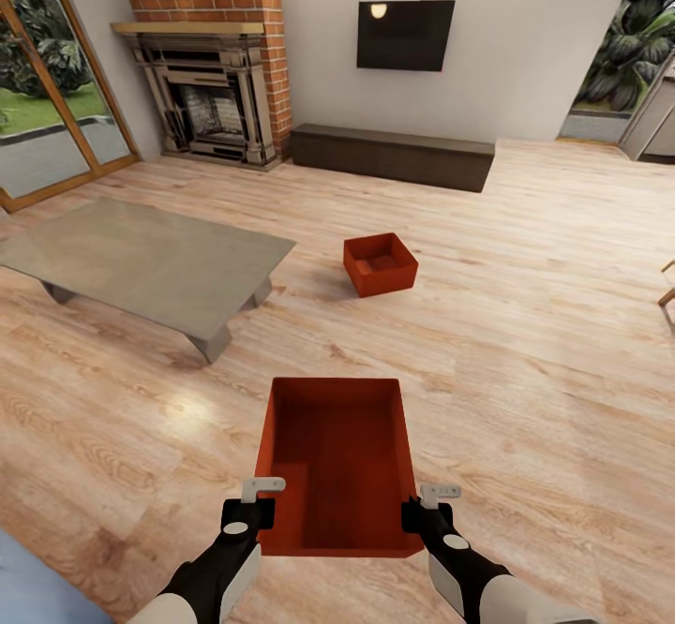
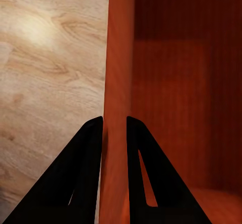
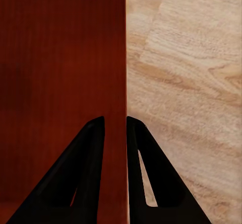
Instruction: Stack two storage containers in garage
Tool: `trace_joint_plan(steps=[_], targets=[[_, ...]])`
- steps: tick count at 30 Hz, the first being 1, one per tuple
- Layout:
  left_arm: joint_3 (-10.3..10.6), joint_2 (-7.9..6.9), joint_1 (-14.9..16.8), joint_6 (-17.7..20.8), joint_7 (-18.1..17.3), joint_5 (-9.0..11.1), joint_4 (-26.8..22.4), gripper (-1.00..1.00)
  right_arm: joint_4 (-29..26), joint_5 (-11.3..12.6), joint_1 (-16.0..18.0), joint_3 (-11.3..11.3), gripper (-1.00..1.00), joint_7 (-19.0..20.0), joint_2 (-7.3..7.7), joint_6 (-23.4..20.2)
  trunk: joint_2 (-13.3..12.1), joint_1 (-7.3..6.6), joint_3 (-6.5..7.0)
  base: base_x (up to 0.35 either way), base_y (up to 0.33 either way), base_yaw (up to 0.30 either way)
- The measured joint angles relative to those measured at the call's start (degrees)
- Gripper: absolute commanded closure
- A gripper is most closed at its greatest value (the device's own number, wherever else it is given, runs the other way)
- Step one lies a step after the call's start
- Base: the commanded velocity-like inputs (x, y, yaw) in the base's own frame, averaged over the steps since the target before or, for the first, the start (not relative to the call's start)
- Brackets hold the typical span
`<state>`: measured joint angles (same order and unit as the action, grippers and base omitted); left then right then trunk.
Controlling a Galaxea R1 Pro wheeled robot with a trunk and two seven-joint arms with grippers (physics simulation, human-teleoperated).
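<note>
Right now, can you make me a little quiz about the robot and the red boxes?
1. True or false: both grippers pinch walls of the near container.
2. Where is the far container? A on the grey table; B on the wood floor; C inside the fireplace.
3. Fill in: the left gripper has one finger inside the box and one ____.

Key: 1 true; 2 B; 3 outside. The right gripper straddles its wall likewise.

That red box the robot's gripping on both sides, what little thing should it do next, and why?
Probably carry the near container toward the garage. The left gripper pinches one side wall, the right gripper the opposite wall, so both holds look set. The second container waits farther off.
</note>
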<state>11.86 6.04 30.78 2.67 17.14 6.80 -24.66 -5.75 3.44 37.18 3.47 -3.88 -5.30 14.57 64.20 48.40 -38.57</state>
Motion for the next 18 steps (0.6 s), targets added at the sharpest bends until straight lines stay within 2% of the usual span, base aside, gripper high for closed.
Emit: trace_joint_plan(steps=[18], targets=[[0.0,0.0,0.0,0.0,0.0,0.0,0.0,1.0,0.0,0.0,0.0,0.0,1.0,0.0,0.0,0.0,0.0,0.0,1.68,0.0,0.0,0.0]])
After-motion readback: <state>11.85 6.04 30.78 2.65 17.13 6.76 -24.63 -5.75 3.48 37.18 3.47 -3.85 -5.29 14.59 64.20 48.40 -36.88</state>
